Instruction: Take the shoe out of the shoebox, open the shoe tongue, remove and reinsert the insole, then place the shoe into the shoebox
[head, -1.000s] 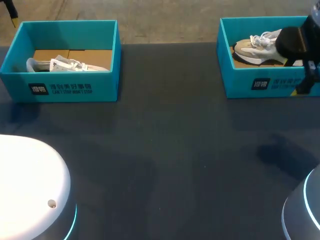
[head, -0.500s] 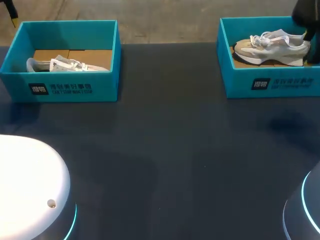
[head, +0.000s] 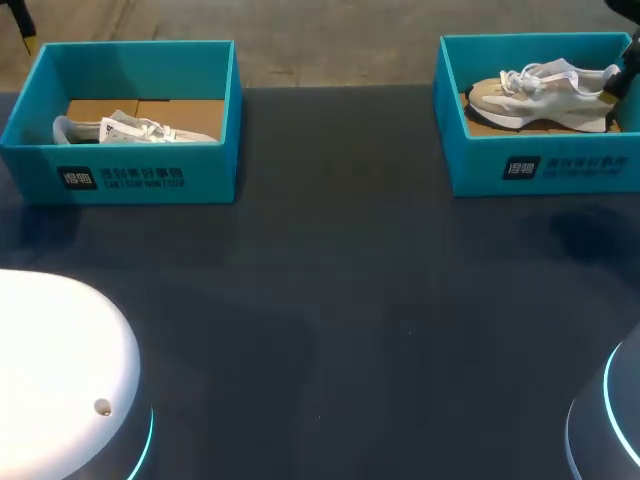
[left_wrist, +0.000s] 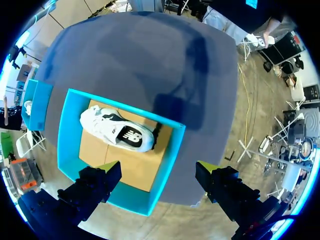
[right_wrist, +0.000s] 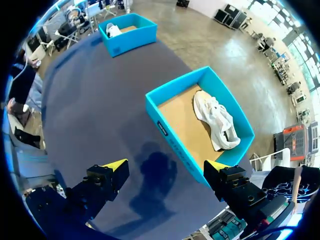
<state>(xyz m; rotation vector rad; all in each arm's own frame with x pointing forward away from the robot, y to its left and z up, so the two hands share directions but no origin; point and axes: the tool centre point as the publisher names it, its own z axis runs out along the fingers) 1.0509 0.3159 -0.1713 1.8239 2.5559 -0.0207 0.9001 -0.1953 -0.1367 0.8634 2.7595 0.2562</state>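
Two teal shoeboxes stand at the table's far side. The left shoebox (head: 125, 165) holds a white shoe (head: 130, 130) standing upright. In the right shoebox (head: 540, 165) a beige and white shoe (head: 545, 95) stands upright. My left gripper (left_wrist: 157, 167) hangs open high over the left shoebox (left_wrist: 170, 155), well above its white shoe (left_wrist: 117, 131). High above the table beside the right shoebox (right_wrist: 165, 127) is my right gripper (right_wrist: 166, 165), open and holding nothing, and the shoe (right_wrist: 216, 120) lies ahead of it. Only a dark sliver of my right arm (head: 633, 50) shows in the head view.
A wide stretch of dark tabletop (head: 330, 280) lies between and in front of the boxes. The white bases of my arms sit at the near left (head: 60, 370) and near right (head: 610, 420).
My right arm, which covered the right end of the right shoebox, has drawn away to the right, leaving the shoe in full view. Its shadow on the table slid right. The left side is unchanged.
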